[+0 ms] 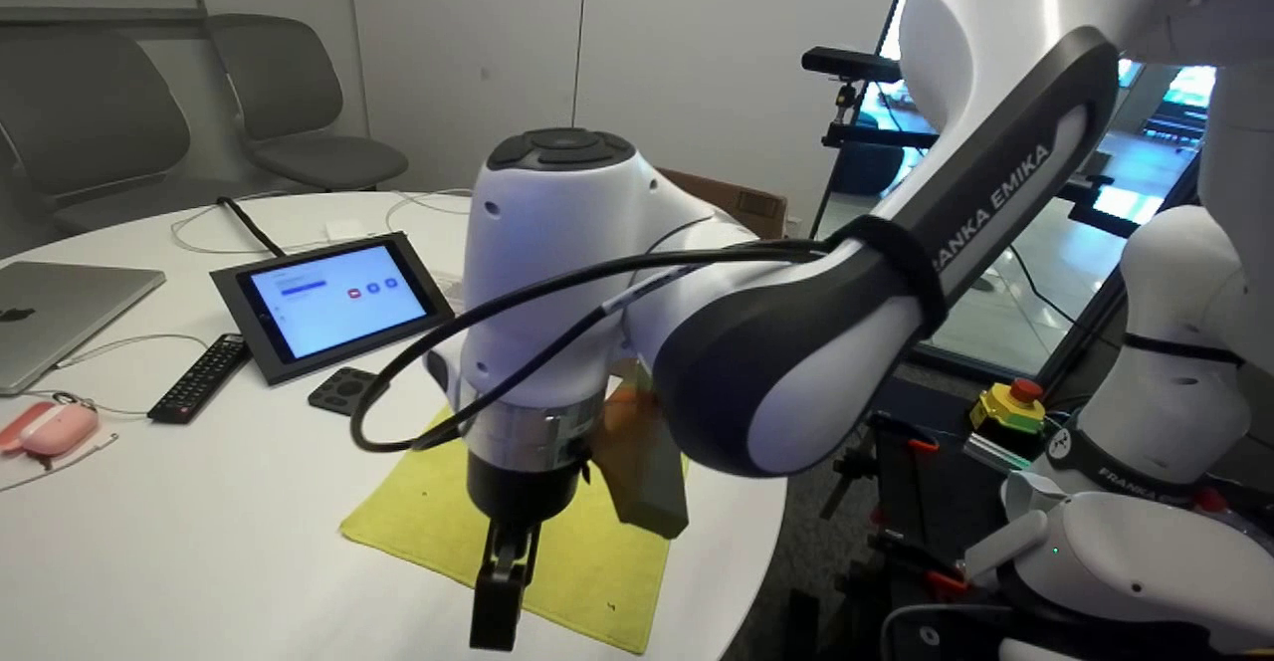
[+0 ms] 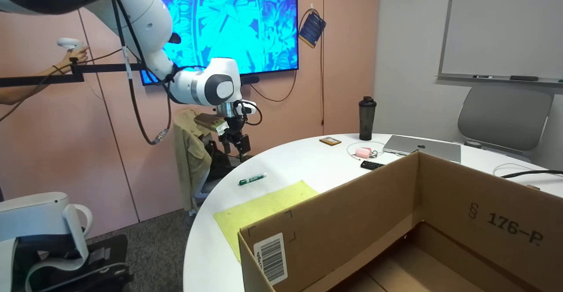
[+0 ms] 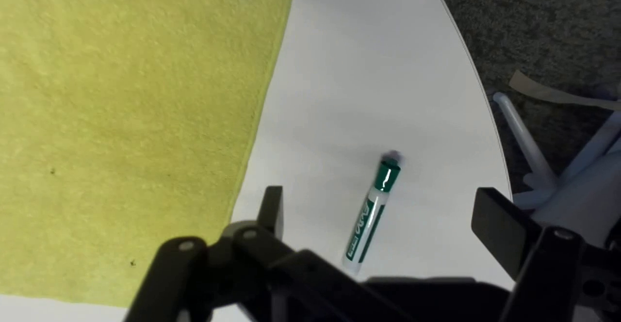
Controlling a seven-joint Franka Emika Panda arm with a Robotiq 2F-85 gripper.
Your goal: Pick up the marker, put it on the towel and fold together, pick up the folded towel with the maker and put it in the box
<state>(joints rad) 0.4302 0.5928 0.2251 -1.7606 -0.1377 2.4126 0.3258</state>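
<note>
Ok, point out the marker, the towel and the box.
Marker (image 3: pixel 368 223), wrist view: middle of its barrel.
Towel (image 3: pixel 133 128), wrist view: middle of its visible cloth.
Box (image 2: pixel 352 219), in an exterior view: inner face of a side wall.

I see white tabletop (image 2: pixel 303 162); beyond it: gray chair (image 2: pixel 506 116), whiteboard (image 2: pixel 503 26), lit wall screen (image 2: pixel 237 23); beside it, gray carpet (image 2: pixel 160 237).

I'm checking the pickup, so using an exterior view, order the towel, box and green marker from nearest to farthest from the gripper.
1. Green marker: below the gripper.
2. Yellow towel: beside the marker.
3. Box: right foreground, in front of the towel.
</note>
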